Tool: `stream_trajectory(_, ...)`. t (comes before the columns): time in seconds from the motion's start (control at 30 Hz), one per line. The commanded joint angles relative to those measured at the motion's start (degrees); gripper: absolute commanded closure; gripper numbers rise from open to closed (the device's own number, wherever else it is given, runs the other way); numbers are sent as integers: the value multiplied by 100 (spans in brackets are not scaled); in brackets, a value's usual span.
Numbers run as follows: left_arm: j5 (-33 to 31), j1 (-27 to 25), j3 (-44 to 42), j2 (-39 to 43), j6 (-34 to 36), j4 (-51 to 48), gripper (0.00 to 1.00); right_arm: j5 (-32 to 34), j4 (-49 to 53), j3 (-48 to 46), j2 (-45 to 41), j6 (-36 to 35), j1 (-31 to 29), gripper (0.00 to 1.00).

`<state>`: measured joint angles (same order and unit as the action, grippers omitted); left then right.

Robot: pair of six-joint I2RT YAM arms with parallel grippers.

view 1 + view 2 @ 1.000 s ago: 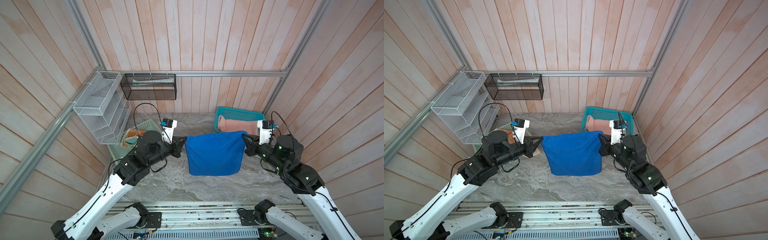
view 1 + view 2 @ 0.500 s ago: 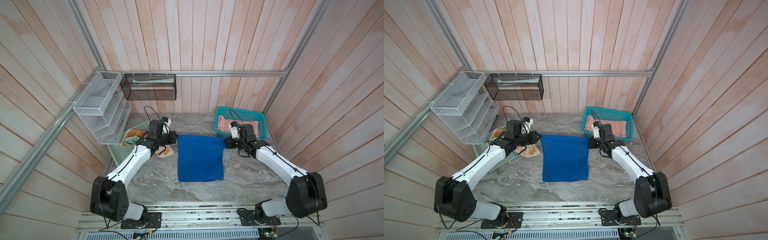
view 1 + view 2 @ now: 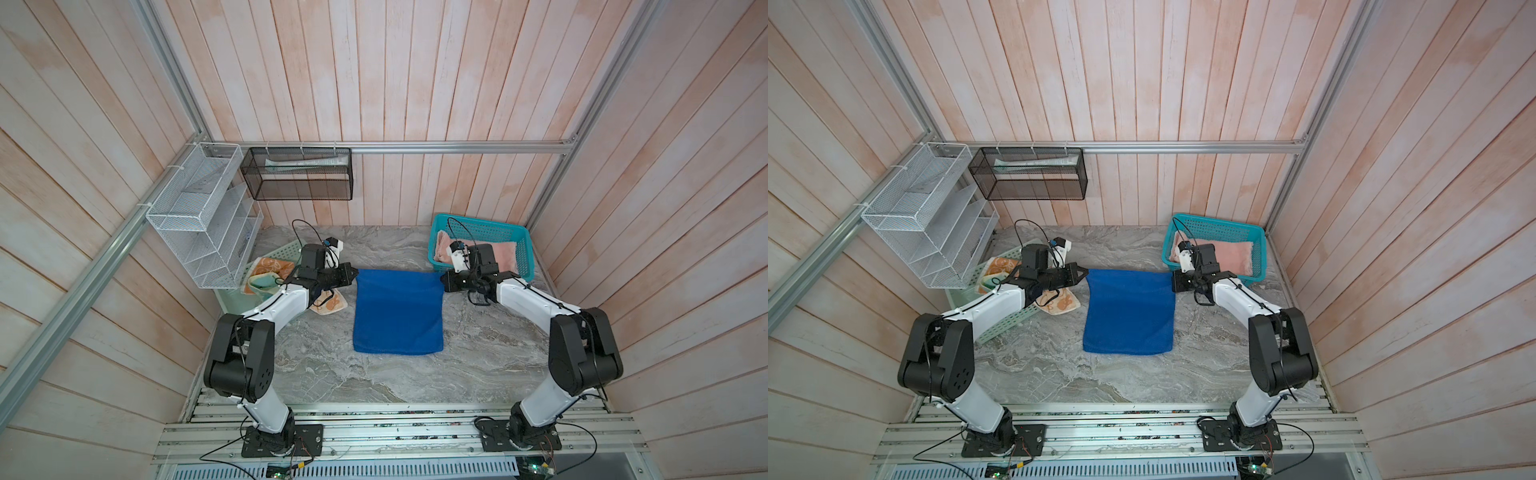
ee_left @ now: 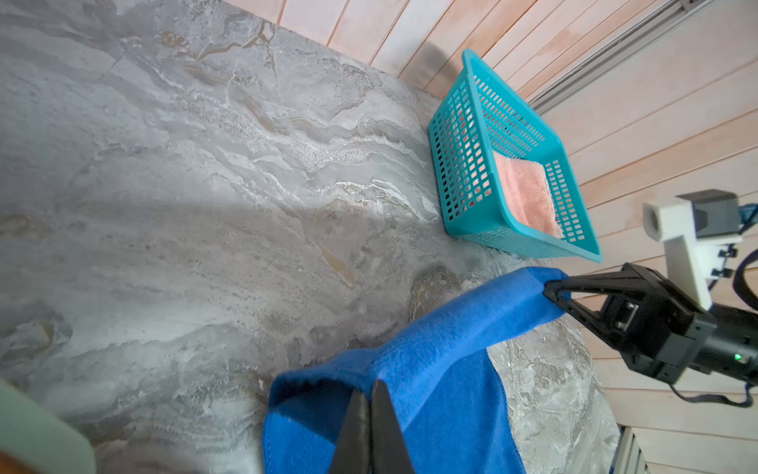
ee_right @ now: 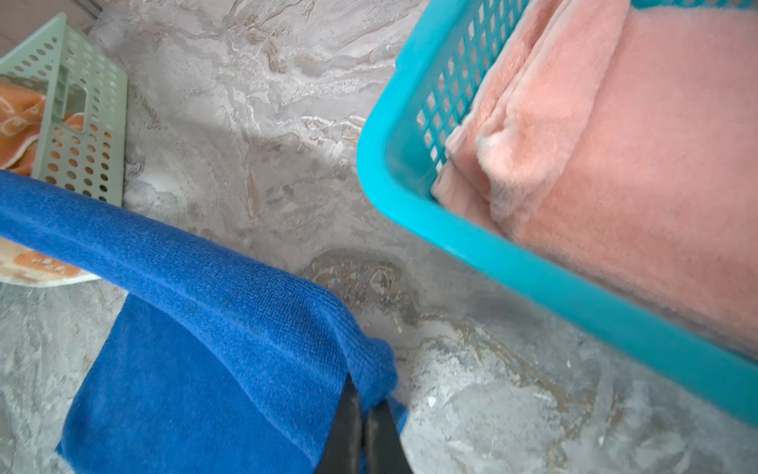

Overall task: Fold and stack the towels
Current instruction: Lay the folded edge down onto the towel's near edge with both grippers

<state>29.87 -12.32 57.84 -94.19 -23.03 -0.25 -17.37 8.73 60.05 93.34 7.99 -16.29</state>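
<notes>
The royal blue towel (image 3: 397, 311) (image 3: 1128, 311) lies spread on the marble table, with its far edge lifted a little. My left gripper (image 3: 355, 275) (image 4: 369, 392) is shut on the far left corner, and my right gripper (image 3: 443, 277) (image 5: 363, 401) is shut on the far right corner. The edge hangs taut between them (image 4: 471, 320). A folded salmon-pink towel (image 3: 500, 254) (image 5: 615, 164) lies in the teal basket (image 3: 478, 220) at the back right. An orange-and-cream towel (image 3: 332, 306) spills from the mint-green basket (image 3: 286, 251) under my left arm.
A white wire rack (image 3: 199, 216) and a black mesh shelf (image 3: 297, 178) hang on the back left walls. Wooden walls close in on three sides. Bare marble (image 3: 374, 382) lies in front of the blue towel, up to the metal rails.
Both arms have come down from high up and reached toward the back. The blue towel, hanging between them before, now lies stretched on the table with the grippers still on its far corners.
</notes>
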Motion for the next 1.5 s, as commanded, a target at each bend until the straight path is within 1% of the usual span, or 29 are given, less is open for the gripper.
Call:
stream_trajectory(0.0, 73, -64, -681, 413, -143, 284, 100, -266, -123, -603, -402, 168, -12, 100)
stream_trajectory(0.13, -16, -163, -1616, 817, -372, 506, 100, -329, -267, -1419, -820, 429, -190, 100)
stream_trajectory(0.17, -58, -183, -1785, 924, -401, 492, 100, -348, -256, -1556, -915, 493, -236, 97)
stream_trajectory(0.2, -99, -183, -1949, 1062, -440, 438, 97, -391, -213, -1718, -1039, 572, -262, 89)
stream_trajectory(0.23, -165, -198, -2101, 1223, -472, 354, 87, -436, -155, -1840, -1167, 652, -269, 80)
stream_trajectory(0.27, -242, -194, -2232, 1365, -501, 278, 78, -439, -64, -1945, -1307, 737, -277, 72)
stream_trajectory(0.3, -322, -197, -2347, 1576, -518, 170, 72, -420, 66, -2023, -1458, 818, -276, 66)
stream_trajectory(0.33, -424, -192, -2431, 1776, -520, 47, 67, -421, 211, -2079, -1597, 863, -271, 62)
stream_trajectory(0.37, -500, -195, -2472, 1931, -520, -46, 65, -402, 313, -2108, -1713, 898, -270, 60)
stream_trajectory(0.43, -646, -193, -2509, 2175, -524, -247, 63, -353, 443, -2200, -1921, 1066, -266, 57)
stream_trajectory(0.5, -657, -189, -2452, 2205, -502, -396, 63, -349, 458, -2252, -1986, 1276, -252, 57)
stream_trajectory(0.63, -600, -192, -2207, 1859, -518, -646, 63, -592, 291, -2246, -1732, 1537, -250, 57)
stream_trajectory(0.8, -386, -266, -1954, 1222, -583, -599, 60, -829, 17, -2115, -1216, 1759, -260, 57)
stream_trajectory(0.93, -285, -435, -1711, 758, -551, -606, 60, -886, -27, -1918, -947, 1702, -293, 57)
stream_trajectory(1.0, -258, -481, -1642, 598, -595, -655, 60, -930, 7, -1824, -830, 1650, -302, 59)
stream_trajectory(1.2, -341, -532, -1736, 492, -710, -688, 59, -966, 95, -1664, -649, 1557, -321, 64)
stream_trajectory(1.27, -290, -541, -1750, 476, -712, -688, 58, -989, 95, -1638, -605, 1542, -321, 67)
stream_trajectory(1.33, -210, -550, -1742, 448, -688, -687, 60, -1012, 97, -1605, -588, 1518, -328, 74)
stream_trajectory(1.37, -177, -557, -1734, 453, -678, -687, 62, -1017, 101, -1587, -580, 1517, -326, 78)
stream_trajectory(1.47, -83, -560, -1698, 468, -654, -711, 78, -1019, 151, -1527, -614, 1483, -339, 90)
